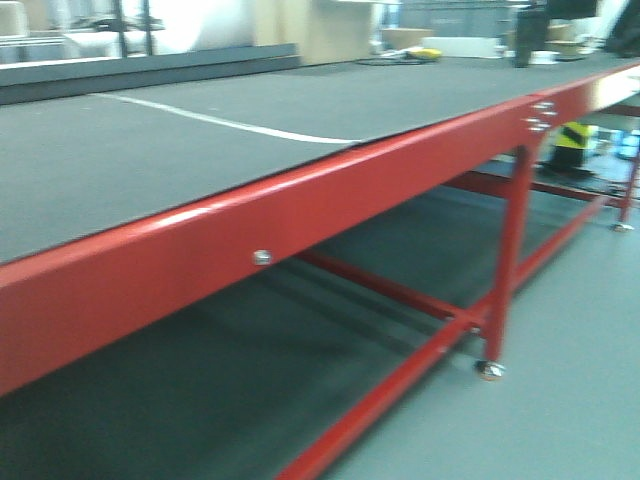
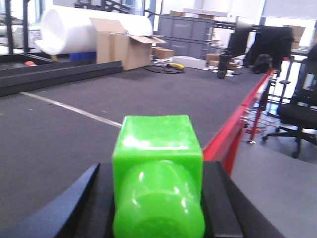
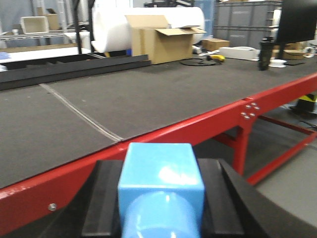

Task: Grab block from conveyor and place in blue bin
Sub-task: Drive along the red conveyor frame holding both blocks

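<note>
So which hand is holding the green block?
The left gripper grips the green block. The right gripper grips a blue block of the same shape, so colour tells them apart.

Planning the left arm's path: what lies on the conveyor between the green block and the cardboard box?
Left wrist view: bare conveyor belt crossed by a white line between green block and cardboard box.

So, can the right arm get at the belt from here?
Probably yes: the right gripper is just outside the red rail, bare belt ahead, though it holds a blue block.
</note>
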Robot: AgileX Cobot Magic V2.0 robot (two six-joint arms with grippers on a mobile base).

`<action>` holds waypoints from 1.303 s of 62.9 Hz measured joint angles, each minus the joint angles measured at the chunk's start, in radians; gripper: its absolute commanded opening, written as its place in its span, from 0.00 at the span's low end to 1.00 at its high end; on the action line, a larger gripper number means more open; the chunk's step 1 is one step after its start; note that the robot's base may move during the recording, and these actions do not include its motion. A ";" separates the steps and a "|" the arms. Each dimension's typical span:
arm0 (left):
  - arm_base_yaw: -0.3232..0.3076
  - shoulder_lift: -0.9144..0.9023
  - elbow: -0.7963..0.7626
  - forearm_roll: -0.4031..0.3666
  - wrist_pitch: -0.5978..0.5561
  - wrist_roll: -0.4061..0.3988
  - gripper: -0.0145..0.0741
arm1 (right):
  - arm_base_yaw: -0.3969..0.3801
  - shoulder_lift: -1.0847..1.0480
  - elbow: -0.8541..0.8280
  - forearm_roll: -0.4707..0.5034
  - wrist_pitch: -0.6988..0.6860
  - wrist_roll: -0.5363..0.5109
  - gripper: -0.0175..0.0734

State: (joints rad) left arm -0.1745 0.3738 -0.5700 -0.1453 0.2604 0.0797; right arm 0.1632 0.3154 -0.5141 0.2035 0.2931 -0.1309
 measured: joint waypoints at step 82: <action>0.000 0.000 0.000 0.000 -0.002 0.000 0.04 | 0.000 0.000 0.000 0.000 0.000 0.000 0.01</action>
State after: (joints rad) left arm -0.1745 0.3738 -0.5700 -0.1453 0.2584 0.0797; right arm 0.1632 0.3154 -0.5141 0.2035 0.2931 -0.1309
